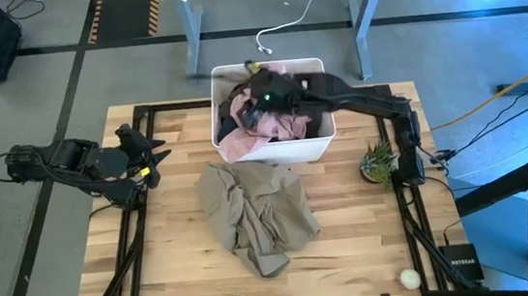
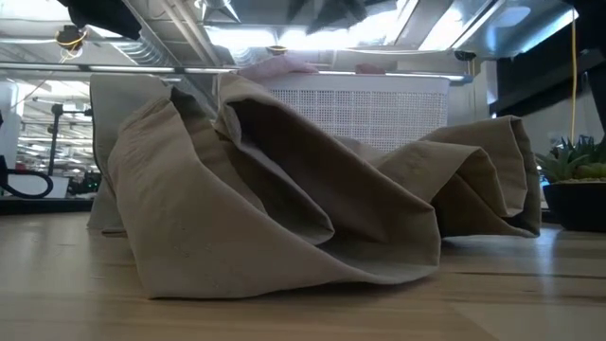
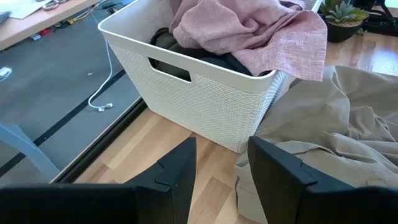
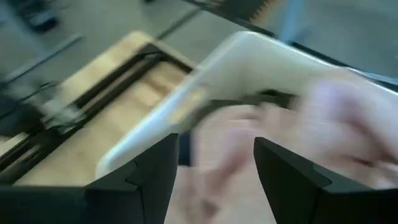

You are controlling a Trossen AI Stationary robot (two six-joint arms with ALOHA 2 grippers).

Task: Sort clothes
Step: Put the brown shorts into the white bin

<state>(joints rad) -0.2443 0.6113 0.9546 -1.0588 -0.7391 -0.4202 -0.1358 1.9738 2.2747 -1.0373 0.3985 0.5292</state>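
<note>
Nearest: crumpled khaki-beige fabric garment (image 1: 256, 215) at frame centre | white perforated plastic bin (image 1: 320, 146) above it holds pale pink garment (image 1: 244, 142), dark clothes | right gripper (image 1: 261, 100) over bin, fingers apart, empty | left gripper (image 1: 156, 161) centre-left, fingers apart | we should reach deep and pinch one garment only

Clothes (image 1: 271, 118) fill the bin (image 1: 274, 150); another garment (image 1: 256, 212) lies apparently touching before it.

I've got a khaki-beige garment (image 1: 256, 217) on pale blond striped wood table (image 1: 351, 246), pale pink cloth (image 3: 249, 31) with fine woven fleck, black garment (image 3: 205, 59) under it, white bin (image 3: 205, 99) with tiny dotted texture, green plant (image 1: 378, 161), dark arms.
</note>
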